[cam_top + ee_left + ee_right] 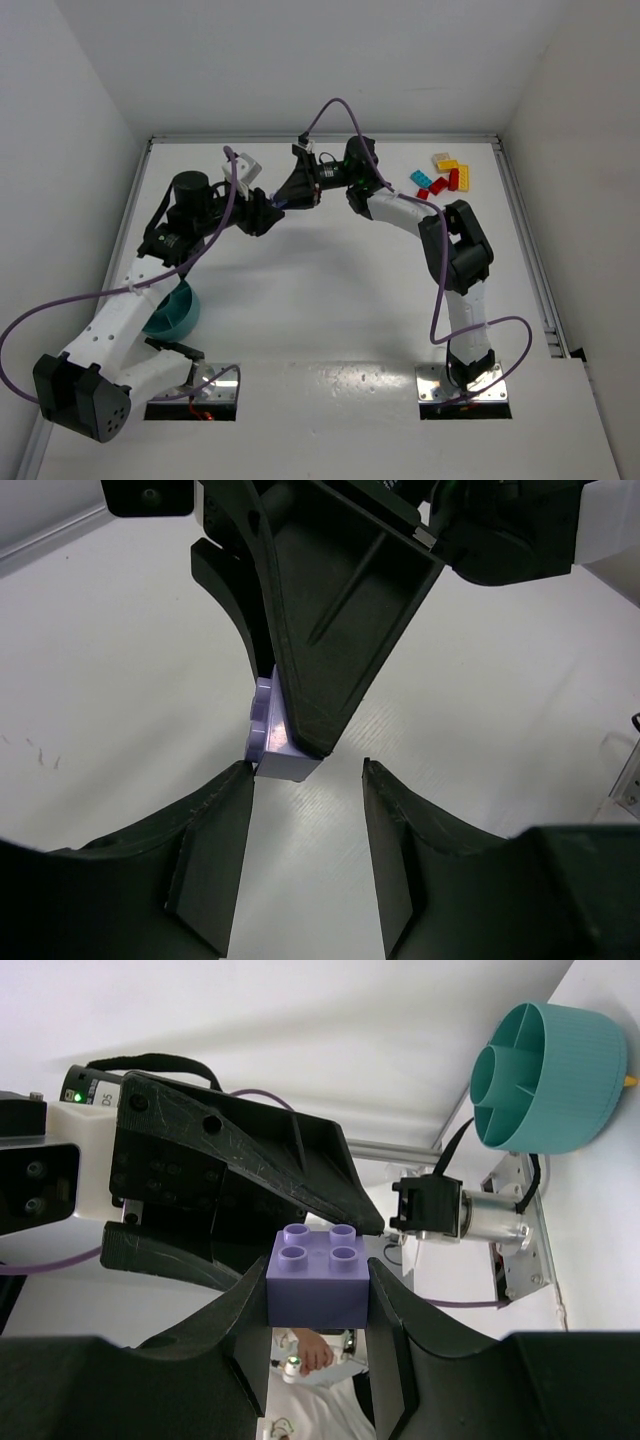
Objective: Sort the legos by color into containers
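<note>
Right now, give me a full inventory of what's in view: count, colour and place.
purple lego brick: one, purple, clamped in the right gripper above the table's middle
loose legos: about six, yellow, red and light blue, clustered at the far right of the table
teal divided bowl: one, teal, near left, partly under the left arm; no lego seen inside
metal base plates: two, silver, near edge, under the arm bases
cables: two, purple, looping along each arm
table: one, white
left gripper: black, open, fingertips at the purple brick
right gripper: black, shut on the purple brick
</note>
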Available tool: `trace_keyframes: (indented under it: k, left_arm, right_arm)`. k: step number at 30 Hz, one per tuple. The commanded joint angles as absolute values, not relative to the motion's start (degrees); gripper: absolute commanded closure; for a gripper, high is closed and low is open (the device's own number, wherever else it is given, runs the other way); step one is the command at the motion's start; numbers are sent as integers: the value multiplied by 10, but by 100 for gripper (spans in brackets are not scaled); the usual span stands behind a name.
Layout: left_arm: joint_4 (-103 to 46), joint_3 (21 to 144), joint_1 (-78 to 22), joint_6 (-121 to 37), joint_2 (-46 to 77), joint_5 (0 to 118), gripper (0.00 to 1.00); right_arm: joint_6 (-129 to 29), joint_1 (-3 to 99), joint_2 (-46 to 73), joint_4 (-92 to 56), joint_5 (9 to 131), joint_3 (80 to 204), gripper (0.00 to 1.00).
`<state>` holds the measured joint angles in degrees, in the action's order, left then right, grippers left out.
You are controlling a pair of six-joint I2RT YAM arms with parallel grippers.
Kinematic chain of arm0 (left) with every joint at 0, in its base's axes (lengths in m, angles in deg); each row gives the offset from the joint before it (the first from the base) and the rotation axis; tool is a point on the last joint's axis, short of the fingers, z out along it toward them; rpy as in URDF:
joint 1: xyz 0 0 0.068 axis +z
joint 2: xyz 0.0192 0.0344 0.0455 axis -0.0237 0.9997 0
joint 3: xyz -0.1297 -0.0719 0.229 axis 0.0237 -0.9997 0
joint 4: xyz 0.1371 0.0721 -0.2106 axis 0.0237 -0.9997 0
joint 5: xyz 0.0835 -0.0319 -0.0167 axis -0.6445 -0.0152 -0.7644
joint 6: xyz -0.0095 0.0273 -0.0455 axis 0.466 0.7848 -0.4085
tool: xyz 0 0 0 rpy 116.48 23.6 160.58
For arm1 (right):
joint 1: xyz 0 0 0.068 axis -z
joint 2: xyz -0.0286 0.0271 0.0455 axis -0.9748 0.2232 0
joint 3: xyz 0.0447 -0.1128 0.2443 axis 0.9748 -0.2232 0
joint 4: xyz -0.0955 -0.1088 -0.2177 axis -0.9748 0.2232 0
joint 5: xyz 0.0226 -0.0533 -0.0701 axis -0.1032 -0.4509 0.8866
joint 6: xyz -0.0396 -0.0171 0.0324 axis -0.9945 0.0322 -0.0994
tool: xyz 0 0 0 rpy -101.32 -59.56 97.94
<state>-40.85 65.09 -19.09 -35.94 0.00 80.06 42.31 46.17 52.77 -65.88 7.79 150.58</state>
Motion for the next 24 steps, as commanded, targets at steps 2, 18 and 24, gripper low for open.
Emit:
trace_keyframes:
  k: [2, 18, 24]
  left_arm:
    - [-335, 666, -203, -359, -1, 779, 46]
    - [-324, 666, -203, -347, -7, 711, 46]
    - [-324, 666, -203, -347, -7, 734, 46]
  right_arm:
    - [425, 443, 499, -665, 61, 1504, 100]
    - [425, 443, 488, -665, 61, 1480, 100]
    - [425, 443, 488, -660, 61, 1491, 100]
